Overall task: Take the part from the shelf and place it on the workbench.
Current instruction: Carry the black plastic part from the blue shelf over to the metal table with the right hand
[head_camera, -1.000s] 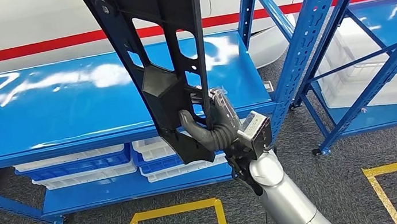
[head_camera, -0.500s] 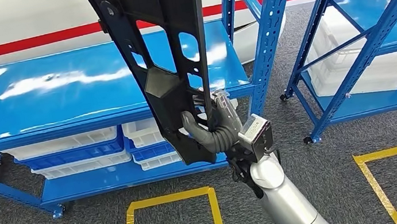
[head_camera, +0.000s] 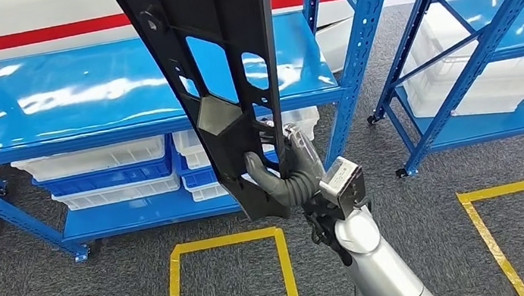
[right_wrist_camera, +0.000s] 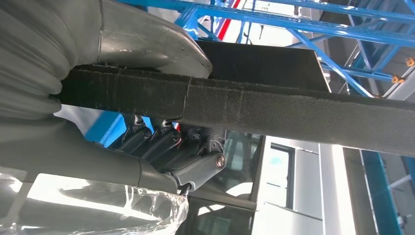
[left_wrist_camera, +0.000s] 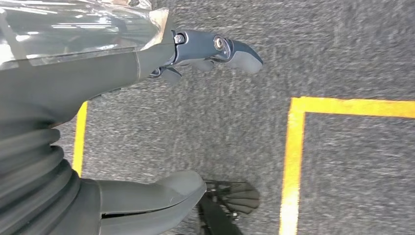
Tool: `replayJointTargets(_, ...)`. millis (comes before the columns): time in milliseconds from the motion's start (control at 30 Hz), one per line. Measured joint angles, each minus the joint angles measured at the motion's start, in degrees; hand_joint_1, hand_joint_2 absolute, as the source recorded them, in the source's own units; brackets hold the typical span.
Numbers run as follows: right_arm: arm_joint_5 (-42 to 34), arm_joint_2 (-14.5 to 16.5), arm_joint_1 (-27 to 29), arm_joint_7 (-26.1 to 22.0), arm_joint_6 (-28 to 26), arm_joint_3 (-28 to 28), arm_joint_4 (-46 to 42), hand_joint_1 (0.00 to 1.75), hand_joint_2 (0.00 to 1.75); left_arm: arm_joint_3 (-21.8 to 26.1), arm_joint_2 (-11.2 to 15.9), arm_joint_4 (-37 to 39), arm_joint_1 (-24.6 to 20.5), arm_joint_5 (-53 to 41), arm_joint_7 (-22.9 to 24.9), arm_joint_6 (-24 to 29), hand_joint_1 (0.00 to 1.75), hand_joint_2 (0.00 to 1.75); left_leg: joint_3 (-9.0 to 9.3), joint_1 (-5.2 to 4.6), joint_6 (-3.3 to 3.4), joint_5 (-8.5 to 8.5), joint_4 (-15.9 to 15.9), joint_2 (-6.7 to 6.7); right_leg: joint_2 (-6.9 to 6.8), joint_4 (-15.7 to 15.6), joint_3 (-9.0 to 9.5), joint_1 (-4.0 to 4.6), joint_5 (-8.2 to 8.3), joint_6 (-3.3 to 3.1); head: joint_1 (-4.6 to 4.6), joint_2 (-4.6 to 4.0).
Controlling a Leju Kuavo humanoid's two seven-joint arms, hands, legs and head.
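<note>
The part (head_camera: pixel 221 61) is a long black plastic panel with cut-out windows. It stands nearly upright in front of me, its top tilted left. My right hand (head_camera: pixel 289 171) grips its lower end, the thumb wrapped over the front face. In the right wrist view the part's edge (right_wrist_camera: pixel 293 110) runs across as a dark bar, pinched between the thumb (right_wrist_camera: pixel 147 44) and the fingers (right_wrist_camera: pixel 166 147). My left hand (left_wrist_camera: pixel 58 98) hangs over the grey carpet, holding nothing, with its fingers (left_wrist_camera: pixel 230 49) and thumb (left_wrist_camera: pixel 156 193) apart.
A blue shelf rack (head_camera: pixel 84 95) stands ahead with a bare glossy top deck and white bins (head_camera: pixel 109 168) below. A second blue rack (head_camera: pixel 489 34) with white bins is at the right. Yellow tape squares (head_camera: pixel 177 281) (head_camera: pixel 485 241) mark the carpet.
The whole view has shifted: the racks sit a little higher, and the part's top end now shows. My right hand keeps the same grip on the part.
</note>
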Motion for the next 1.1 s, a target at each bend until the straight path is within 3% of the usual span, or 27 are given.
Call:
replayJointTargets(33,0.0,0.0,0.0,-0.1,0.0,0.0,0.0,1.75,1.75,0.0,0.0,0.0,0.0,0.0,0.0,0.0,0.0,1.75,-1.0,-0.03,-0.13,0.72,0.1,0.02,0.0,-1.5,2.06,0.02,1.14,0.55,0.01,0.0)
replayJointTargets(100,0.1,0.0,0.0,-0.1,0.0,0.0,-0.1,1.75,1.75,0.1,-0.1,0.0,0.0,0.0,-0.1,0.0,0.0,1.75,-2.67,-0.17,-0.58,1.89,0.5,-0.04,-0.02,-9.3,8.74,0.13,2.33,0.83,0.03,0.0)
replayJointTargets(133,0.2,0.0,0.0,-0.2,0.0,0.0,-0.2,1.75,1.75,0.1,-0.1,0.0,0.0,0.0,-0.1,0.0,0.0,1.75,-3.26,-0.27,-0.87,2.36,0.7,-0.05,0.01,-13.7,11.74,0.26,1.84,0.55,0.0,0.0)
replayJointTargets(200,0.7,0.1,-0.1,-0.3,0.1,-0.1,-0.4,1.75,1.75,0.1,-0.1,0.0,0.0,-0.3,-0.3,0.0,0.0,1.75,-3.85,-0.38,-1.53,3.27,0.9,-0.03,0.07,-18.6,14.61,0.59,0.55,-0.28,-0.06,0.0)
replayJointTargets(267,1.4,0.1,-0.1,-0.6,0.4,-0.1,-0.4,1.75,1.75,0.1,-0.1,0.0,0.0,-0.6,-0.4,0.0,0.0,1.75,-4.13,-0.05,-2.3,3.8,0.9,-0.06,0.03,-19.0,14.02,0.29,0.95,-1.14,-0.12,0.0)
replayJointTargets(300,1.8,0.1,-0.2,-0.7,0.5,-0.1,-0.4,1.75,1.75,0.1,0.0,0.0,0.0,-0.7,-0.4,-0.1,0.0,1.75,-4.5,0.17,-2.69,2.89,1.6,-0.18,-0.03,-19.0,13.76,0.08,1.42,-1.69,-0.17,0.0)
replayJointTargets(333,2.1,0.1,-0.2,-0.8,0.6,-0.1,-0.4,1.75,1.75,0.1,0.0,0.0,0.0,-0.7,-0.4,-0.1,0.0,1.75,-5.17,0.37,-3.07,1.04,3.2,-0.33,-0.1,-19.1,13.42,-0.19,1.96,-2.18,-0.23,0.0)
replayJointTargets(400,2.8,0.1,-0.2,-1.1,0.8,-0.1,-0.4,1.75,1.75,0.1,0.0,0.0,0.0,-0.9,-0.3,-0.1,0.0,1.75,-7.27,0.67,-3.82,-4.36,9.6,-0.56,-0.19,-19.0,12.58,-0.28,2.89,-2.7,-0.34,0.0)
replayJointTargets(433,3.2,0.1,-0.2,-1.3,0.9,0.0,-0.3,1.75,1.75,0.1,0.0,0.0,0.0,-0.9,-0.2,-0.1,0.0,1.75,-8.29,0.81,-4.18,-6.23,13.2,-0.61,-0.23,-19.0,12.2,-0.27,3.29,-2.69,-0.37,0.0)
replayJointTargets(467,3.6,0.1,-0.1,-1.5,0.9,0.0,-0.3,1.75,1.75,0.1,0.1,0.0,0.0,-0.9,-0.1,-0.1,0.0,1.75,-8.76,0.98,-4.48,-6.92,15.9,-0.59,-0.29,-18.9,11.81,-0.29,3.67,-2.57,-0.38,0.0)
replayJointTargets(500,3.9,0.1,-0.1,-1.7,1.0,0.0,-0.3,1.75,1.75,0.1,0.2,0.0,0.0,-1.0,0.0,0.0,0.0,1.75,-8.3,1.18,-4.69,-6.47,16.6,-0.56,-0.4,-18.8,11.47,-0.33,3.95,-2.43,-0.38,0.0)
replayJointTargets(533,4.3,0.1,0.0,-1.8,1.0,0.0,-0.3,1.75,1.75,0.1,0.2,0.0,0.0,-1.0,0.1,0.2,0.0,1.75,-6.74,1.38,-4.82,-5.21,15.1,-0.45,-0.55,-18.7,11.16,-0.41,4.13,-2.32,-0.39,0.0)
replayJointTargets(600,5.0,0.1,0.0,-2.1,1.0,0.2,-0.2,1.75,1.75,0.1,0.4,-0.1,-0.1,-1.1,0.2,0.4,0.0,1.75,-1.5,1.52,-4.93,-2.75,7.8,0.49,-0.92,-18.2,10.72,-0.47,4.2,-2.03,-0.44,0.0)
replayJointTargets(667,5.5,0.2,0.1,-2.4,1.1,0.4,-0.2,1.75,1.75,0.1,0.5,-0.1,-0.1,-1.0,0.2,0.6,0.0,1.75,1.67,1.18,-4.46,-2.1,2.4,1.34,-1.38,-17.9,10.38,-0.19,4.21,-1.51,-0.41,0.0)
replayJointTargets(800,5.8,0.3,0.3,-2.7,1.1,1.0,-0.2,1.75,1.75,0.2,0.5,-0.1,-0.1,-0.9,0.3,1.0,0.0,1.75,1.32,0.77,-2.23,-1.83,1.0,0.45,-2.01,-17.0,9.47,0.09,3.76,-0.29,-0.16,0.0)
replayJointTargets(833,5.8,0.3,0.4,-2.8,1.1,1.1,-0.2,1.75,1.75,0.2,0.5,-0.1,0.0,-0.9,0.4,1.1,0.0,1.75,1.2,0.82,-1.62,-1.52,0.8,0.19,-1.67,-15.3,8.57,0.1,2.72,-0.35,-0.08,0.0)
replayJointTargets(900,5.8,0.2,0.6,-3.1,1.1,1.2,-0.2,1.75,1.75,0.2,0.4,-0.1,-0.1,-0.9,0.4,1.4,0.0,1.75,0.77,0.76,-0.78,-1.06,0.6,-0.4,-0.71,-8.3,5.18,0.06,-0.66,-1.0,0.06,0.0)
replayJointTargets(967,5.8,0.0,1.2,-3.3,1.0,1.2,-0.2,1.75,1.75,0.2,0.4,-0.1,0.0,-0.9,0.4,1.5,0.0,1.75,0.28,0.62,-0.51,-0.74,0.6,-1.2,-0.25,-1.4,1.91,0.07,-3.07,-1.19,0.14,0.0)
replayJointTargets(1000,5.8,-0.1,1.5,-3.3,1.0,1.2,-0.2,1.75,1.75,0.2,0.4,0.0,0.1,-1.0,0.4,1.5,0.0,1.75,0.13,0.58,-0.54,-0.59,0.6,-1.64,-0.15,-0.6,1.63,0.07,-3.0,-0.95,0.15,0.0)
replayJointTargets(1033,5.8,-0.1,1.6,-3.3,1.0,1.3,-0.2,1.75,1.75,0.2,0.3,0.0,0.2,-1.0,0.4,1.5,0.0,1.75,0.04,0.55,-0.64,-0.45,0.6,-2.11,-0.04,-2.1,2.53,0.08,-2.06,-0.56,0.15,0.0)
replayJointTargets(1100,5.8,-0.2,1.6,-3.3,1.0,1.3,-0.2,1.75,1.75,0.2,0.3,0.0,0.2,-1.0,0.4,1.5,0.0,1.75,-0.06,0.52,-0.96,-0.24,0.8,-3.01,0.81,-10.0,6.7,-0.04,1.07,0.14,0.16,0.0)
